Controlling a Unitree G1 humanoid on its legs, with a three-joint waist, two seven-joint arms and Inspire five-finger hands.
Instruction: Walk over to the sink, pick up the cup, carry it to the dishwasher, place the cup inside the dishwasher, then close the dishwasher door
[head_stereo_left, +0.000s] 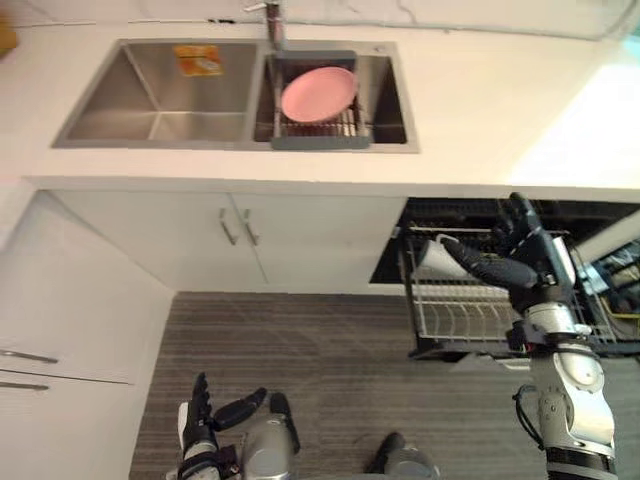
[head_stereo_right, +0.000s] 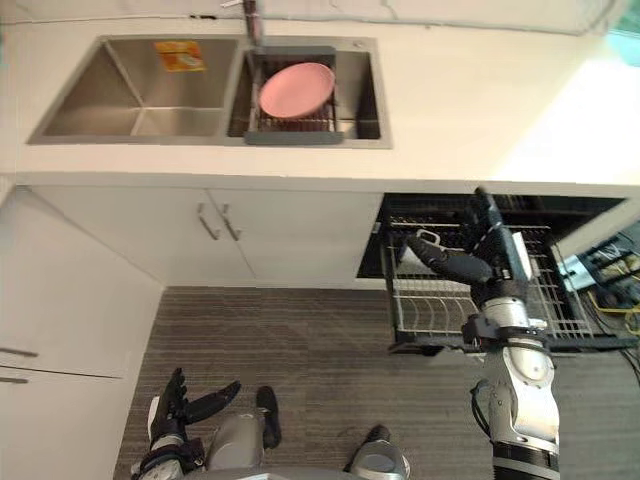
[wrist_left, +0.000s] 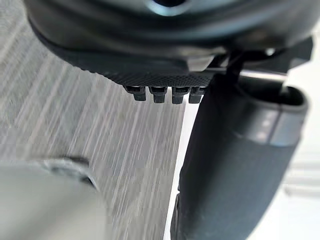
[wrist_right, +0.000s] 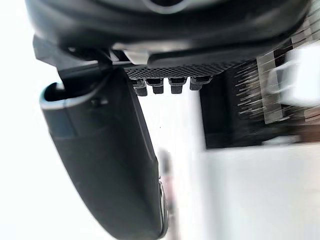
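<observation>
Cup lies in the dishwasher rack, right hand spread open beside it

I find the white cup tilted on the wires of the drawn-out rack at 3 o'clock of my head view. The right hand is at the cup's 3 o'clock, fingers straight and thumb stretched toward the cup, gripping nothing. I cannot confirm whether the thumb touches the cup. I judge the placing done and the door not yet closed. The rack juts over the floor, so it likely must go in first. The left hand hangs idle at 7 o'clock, fingers relaxed and empty, clear of the work. The floor is grey and striped. The white countertop at 12 o'clock carries the steel sink, a pink plate in its right basin
</observation>
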